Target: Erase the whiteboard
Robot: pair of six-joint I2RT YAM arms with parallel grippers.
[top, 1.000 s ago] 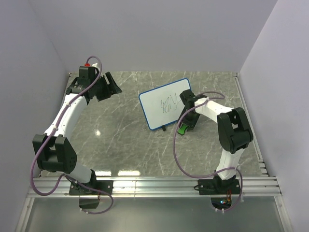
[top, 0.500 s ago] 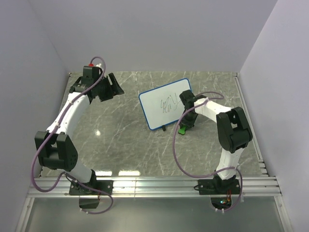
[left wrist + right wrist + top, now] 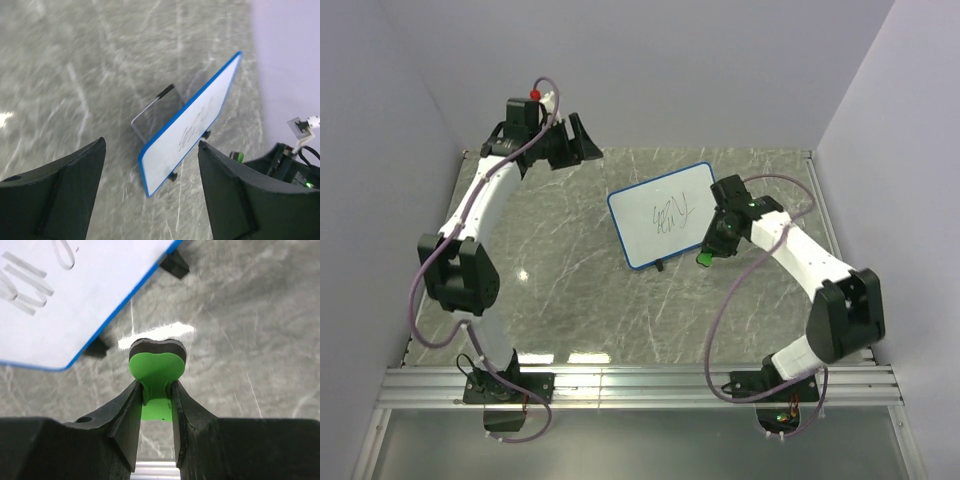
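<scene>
Just ahead and to the left of the right gripper (image 3: pixel 156 390), the whiteboard (image 3: pixel 60 305) stands propped on its little feet (image 3: pixel 172 264), dark scribbles (image 3: pixel 667 214) near its middle. Its long side runs slantwise away from the tool. Its near corner sits just beside the green eraser (image 3: pixel 156 371); I can't see them touching. The right gripper is clamped on that eraser, pad forward. I'd say it must lift and swing left onto the face. The left gripper (image 3: pixel 578 142) hangs well beyond the board's far end, jaws wide, holding nothing. Open table (image 3: pixel 570 290) lies around the tool, its edge well off to the right.
</scene>
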